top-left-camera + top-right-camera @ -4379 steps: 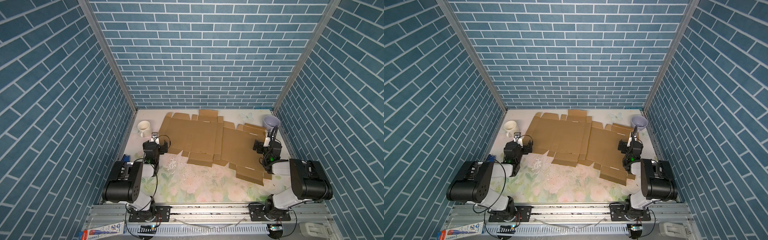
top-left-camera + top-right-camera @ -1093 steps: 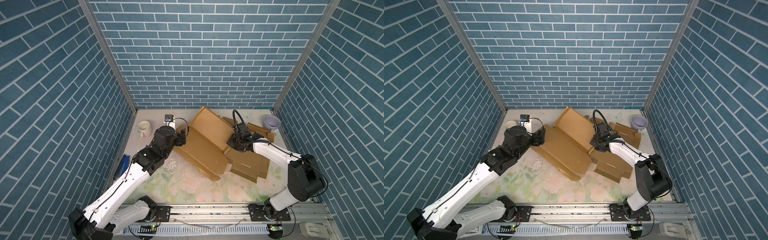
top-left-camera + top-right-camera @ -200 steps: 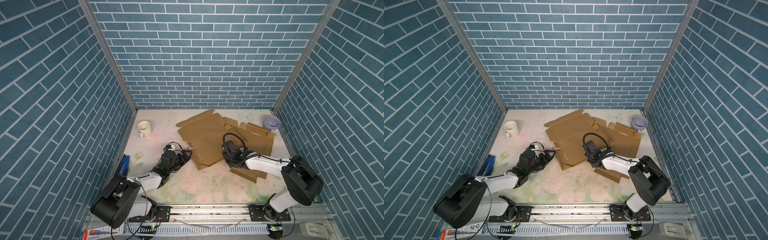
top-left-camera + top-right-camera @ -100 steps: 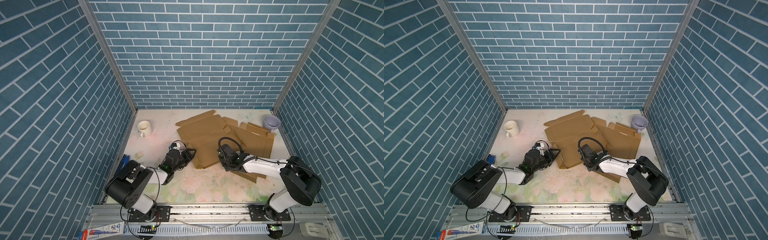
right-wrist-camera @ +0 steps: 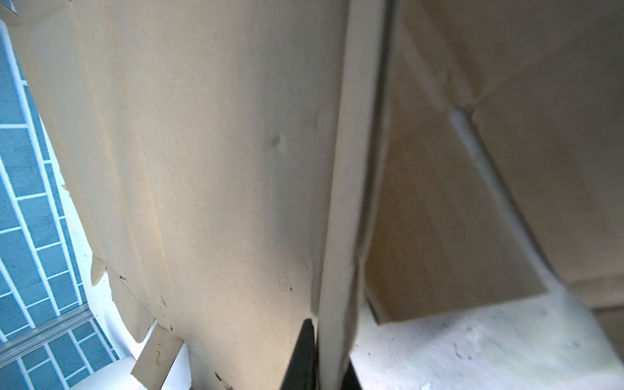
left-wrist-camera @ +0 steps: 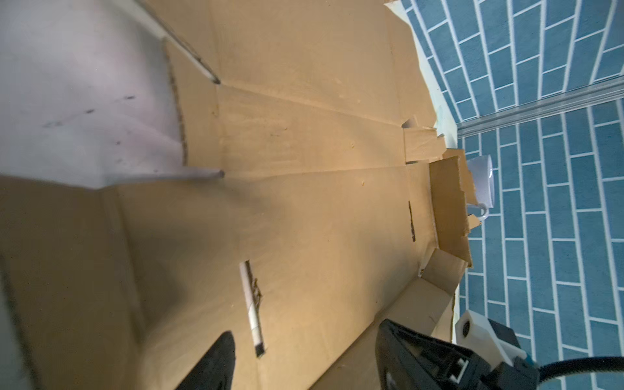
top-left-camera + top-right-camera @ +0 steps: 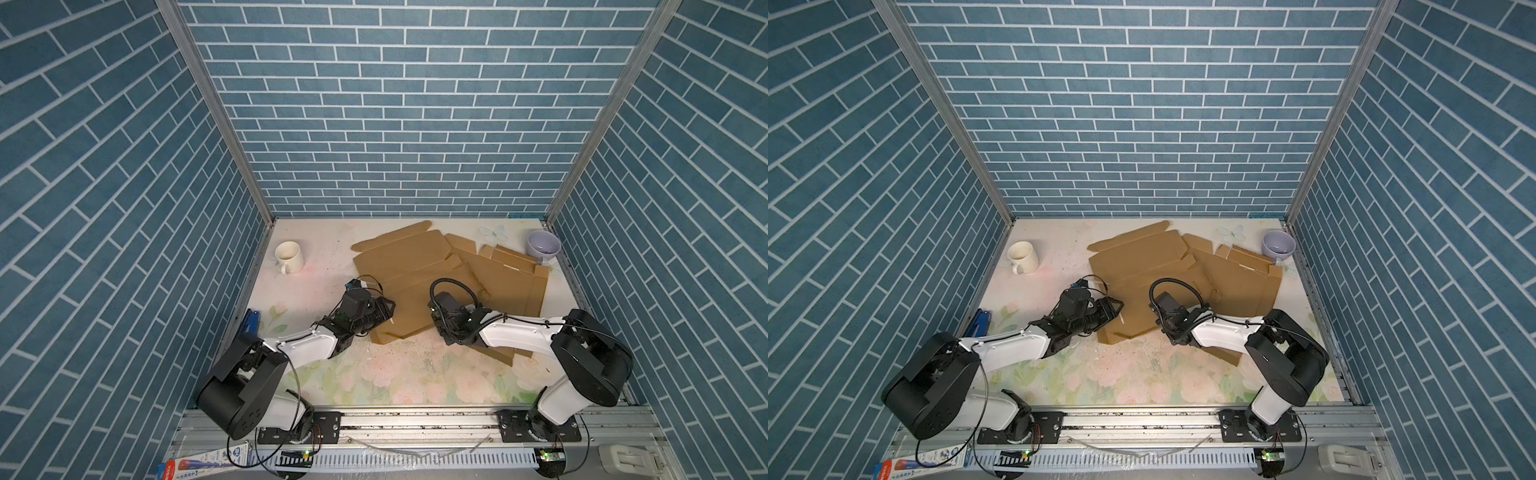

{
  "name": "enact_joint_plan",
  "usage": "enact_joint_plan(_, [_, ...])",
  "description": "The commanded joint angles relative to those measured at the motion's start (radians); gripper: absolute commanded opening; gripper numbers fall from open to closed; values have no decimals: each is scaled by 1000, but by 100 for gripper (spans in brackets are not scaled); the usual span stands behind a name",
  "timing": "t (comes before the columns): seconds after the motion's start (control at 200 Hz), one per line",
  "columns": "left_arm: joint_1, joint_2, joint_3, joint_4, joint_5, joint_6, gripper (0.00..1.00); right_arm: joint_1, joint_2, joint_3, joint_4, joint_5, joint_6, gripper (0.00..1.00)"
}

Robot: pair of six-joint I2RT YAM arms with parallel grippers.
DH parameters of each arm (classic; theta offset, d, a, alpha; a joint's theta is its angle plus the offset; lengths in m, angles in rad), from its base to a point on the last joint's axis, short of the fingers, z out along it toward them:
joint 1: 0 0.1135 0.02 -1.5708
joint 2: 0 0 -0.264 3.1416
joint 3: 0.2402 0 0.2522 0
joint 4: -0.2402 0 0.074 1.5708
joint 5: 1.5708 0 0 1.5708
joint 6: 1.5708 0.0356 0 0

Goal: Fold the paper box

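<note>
- Two arms reach low over the table (image 7: 395, 374) in a top view. The paper box (image 7: 415, 266) lies as a flattened brown sheet, partly lapped over itself, from the middle of the table toward the back right. The left gripper (image 7: 384, 309) sits at the sheet's near left edge. The right gripper (image 7: 437, 323) sits at its near edge, close to the middle. A white mug (image 7: 289, 257) stands well apart at the back left. A lavender mug (image 7: 543, 245) stands in the back right corner, just beside the sheet.
- In a top view the paper box (image 7: 1142, 266) lies between the two mugs, with the left gripper (image 7: 1116, 311) over its left side and the right gripper (image 7: 1165, 328) at its near edge. From this height I cannot tell how either pincer stands.
- In the left wrist view the left gripper (image 6: 304, 358) is spread wide, its jaws low over the cardboard with nothing pinched between them. The paper box (image 6: 304, 169) fills most of the picture. The lavender mug (image 6: 483, 182) shows past its far edge.
- In the right wrist view the right gripper (image 5: 326, 368) is pressed together, pinching a thin edge of the paper box (image 5: 219, 169). That flap is seen edge-on, running away from the fingertips, with bare table showing beside it.
</note>
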Motion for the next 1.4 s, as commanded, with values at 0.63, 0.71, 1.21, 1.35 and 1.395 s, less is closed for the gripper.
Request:
enact_joint_plan(0.63, [180, 122, -305, 729, 115, -265, 90, 7, 14, -44, 76, -6, 72, 8])
enact_joint_plan(0.71, [170, 250, -315, 905, 124, -317, 91, 7, 19, -36, 78, -12, 71, 8])
enact_joint_plan(1.21, [92, 203, -188, 546, 94, -206, 79, 27, 45, 30, 71, -43, 64, 11])
enact_joint_plan(1.35, [91, 147, -144, 385, 76, -158, 82, 35, 59, 42, 76, -51, 69, 11])
enact_joint_plan(1.395, [90, 143, -135, 373, 77, -153, 82, 37, 64, 42, 82, -55, 69, 11])
